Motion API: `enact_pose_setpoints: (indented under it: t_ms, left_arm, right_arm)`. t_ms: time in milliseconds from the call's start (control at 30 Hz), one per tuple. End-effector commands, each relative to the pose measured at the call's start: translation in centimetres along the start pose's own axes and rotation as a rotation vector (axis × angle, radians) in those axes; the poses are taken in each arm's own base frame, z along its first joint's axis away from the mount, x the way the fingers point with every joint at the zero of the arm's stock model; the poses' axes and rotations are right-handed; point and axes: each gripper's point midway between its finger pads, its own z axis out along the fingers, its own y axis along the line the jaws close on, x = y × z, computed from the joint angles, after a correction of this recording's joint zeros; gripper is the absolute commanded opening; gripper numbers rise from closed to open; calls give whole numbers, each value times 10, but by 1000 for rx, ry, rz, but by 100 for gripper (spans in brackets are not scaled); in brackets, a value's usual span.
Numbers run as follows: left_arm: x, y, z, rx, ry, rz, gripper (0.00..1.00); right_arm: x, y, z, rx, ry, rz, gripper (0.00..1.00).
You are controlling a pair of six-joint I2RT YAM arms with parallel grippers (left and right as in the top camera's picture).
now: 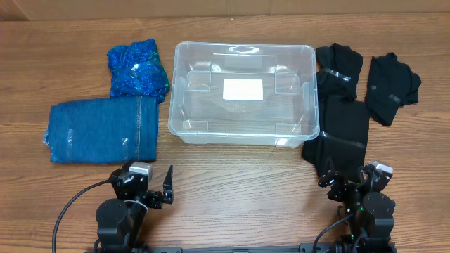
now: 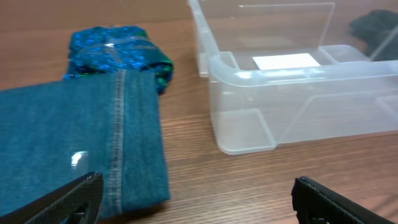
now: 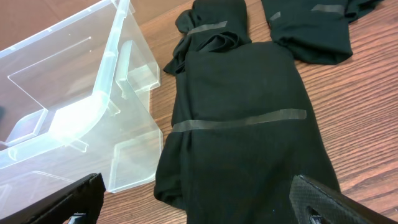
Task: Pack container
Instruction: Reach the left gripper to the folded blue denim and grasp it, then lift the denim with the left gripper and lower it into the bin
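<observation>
Overhead view shows you the container (image 1: 211, 116) upright on the wooden table (image 1: 232, 200), about midway between its left and right edges and well ahead of both arms. Its white label (image 1: 242, 89) lies flat on the bottom.

To the left of the bin you have 2 pieces of cloth. The folded jeans (image 1: 102, 130) lie near its left wall but apart from it. The blue sequined cloth (image 1: 137, 68) sits beyond them, touching their far edge.

To the right you have 3 black garments. The long black garment (image 1: 339, 137) lies just beside the right wall. The bunched black garment (image 1: 339, 67) rests at its far end, and the outer black garment (image 1: 392, 86) lies further right.

Your left gripper (image 1: 151, 185) sits low at the near edge, in front of the jeans. From the left wrist its 2 fingers are spread wide and released, nothing between them. The denim and a near corner of the container lie ahead.

Your right gripper (image 1: 346, 183) sits at the near end of the long black garment. From the right wrist it is likewise spread and grasping nothing, above the cloth with its grey strip (image 3: 242, 120).
</observation>
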Motion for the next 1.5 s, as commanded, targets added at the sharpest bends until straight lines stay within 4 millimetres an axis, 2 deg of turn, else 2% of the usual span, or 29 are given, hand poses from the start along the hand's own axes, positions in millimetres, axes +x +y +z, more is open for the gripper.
enact_pose_setpoints:
  t_ms: [0, 67, 100, 233, 300, 333, 400, 433, 467, 500, 533, 633, 667, 800, 867, 933, 1000, 1067, 1133, 1267, 1367, 1467]
  left_arm:
    - [-2, -12, -1, 71, -16, -20, 100]
    - [-7, -33, -4, 193, -31, -62, 100]
    - [-16, -30, -5, 176, -53, -109, 100]
    - [-71, 10, -24, -58, -76, -323, 100]
    - [-111, 16, -13, -86, 28, -294, 100]
    - [-145, 6, -3, -17, 69, -259, 100]
    - [-182, 6, 3, 2, 86, -160, 100]
    - [-196, 16, 4, -50, 96, -115, 100]
    - [-203, 36, 3, -167, 111, -164, 100]
    - [-203, 70, -4, -353, 148, -265, 100]
    - [-197, 98, -10, -486, 207, -336, 100]
    - [-168, 145, -14, -625, 365, -486, 100]
    - [-146, 167, -12, -645, 437, -562, 100]
    - [-102, 221, 2, -600, 517, -737, 100]
    - [-76, 242, 7, -579, 567, -799, 100]
    - [-48, 258, 13, -587, 636, -824, 100]
    - [-35, 272, 22, -577, 652, -790, 100]
    - [-21, 285, 38, -525, 680, -681, 100]
    - [-10, 292, 48, -495, 705, -610, 100]
    - [-6, 312, 54, -535, 681, -565, 100]
    - [4, 322, 63, -531, 680, -543, 100]
    - [36, 317, 82, -449, 728, -568, 100]
  right_arm:
    - [5, -3, 3, 9, 8, 2, 100]
    - [5, -3, 3, 9, 8, 2, 100]
    - [5, -3, 3, 9, 8, 2, 100]
    - [5, -3, 3, 9, 8, 2, 100]
    - [5, -3, 3, 9, 8, 2, 100]
    - [5, -3, 3, 9, 8, 2, 100]
    - [5, -3, 3, 9, 8, 2, 100]
    - [5, -3, 3, 9, 8, 2, 100]
    - [5, -3, 3, 9, 8, 2, 100]
    - [5, -3, 3, 9, 8, 2, 100]
    - [5, -3, 3, 9, 8, 2, 100]
    - [5, -3, 3, 9, 8, 2, 100]
    - [5, -3, 3, 9, 8, 2, 100]
    - [5, -3, 3, 9, 8, 2, 100]
    - [5, -3, 3, 9, 8, 2, 100]
    - [5, -3, 3, 9, 8, 2, 100]
    - [5, -3, 3, 9, 8, 2, 100]
    - [5, -3, 3, 9, 8, 2, 100]
    - [5, -3, 3, 9, 8, 2, 100]
    - [5, -3, 3, 9, 8, 2, 100]
    - [5, -3, 3, 9, 8, 2, 100]
    - [5, -3, 3, 9, 8, 2, 100]
